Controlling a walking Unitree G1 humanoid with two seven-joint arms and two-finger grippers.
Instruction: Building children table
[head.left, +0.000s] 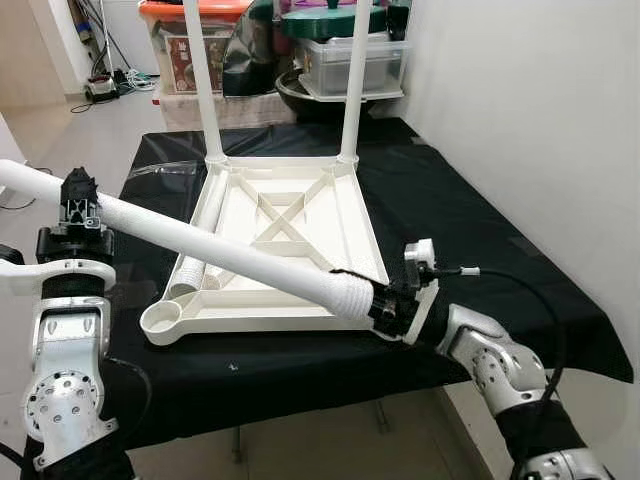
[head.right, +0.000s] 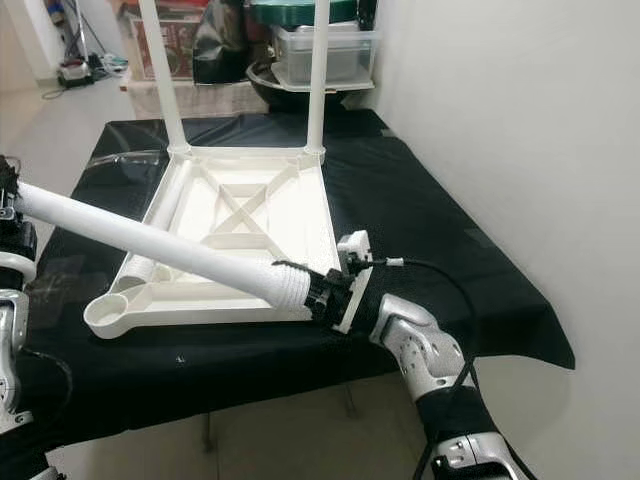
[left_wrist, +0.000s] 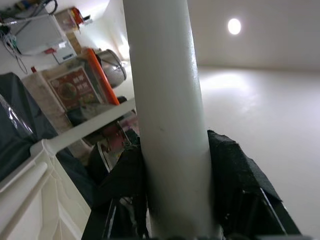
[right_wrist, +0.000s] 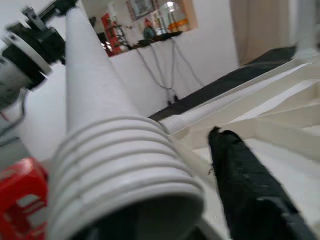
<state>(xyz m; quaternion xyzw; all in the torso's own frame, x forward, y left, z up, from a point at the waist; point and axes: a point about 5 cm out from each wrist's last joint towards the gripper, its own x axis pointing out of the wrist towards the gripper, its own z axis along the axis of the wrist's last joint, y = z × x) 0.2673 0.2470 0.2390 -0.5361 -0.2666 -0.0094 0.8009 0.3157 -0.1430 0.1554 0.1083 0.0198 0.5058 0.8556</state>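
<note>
- A loose table leg (head.left: 200, 240) is being gripped by the left gripper, with the right gripper open at its threaded end.
- The upturned tabletop (head.left: 290, 240) is being rested on the black cloth (head.left: 470, 230); two far legs (head.left: 203, 80) are fitted, the near-left socket (head.left: 162, 322) is awaiting one.

The upturned tabletop (head.left: 290, 240) lies mid-frame on the cloth-covered surface (head.left: 480, 230), two legs (head.left: 203, 80) standing at its far corners. A loose leg (head.left: 200, 245) crosses it from left edge to lower centre. Storage boxes (head.left: 345, 60) sit behind, top of frame.
</note>
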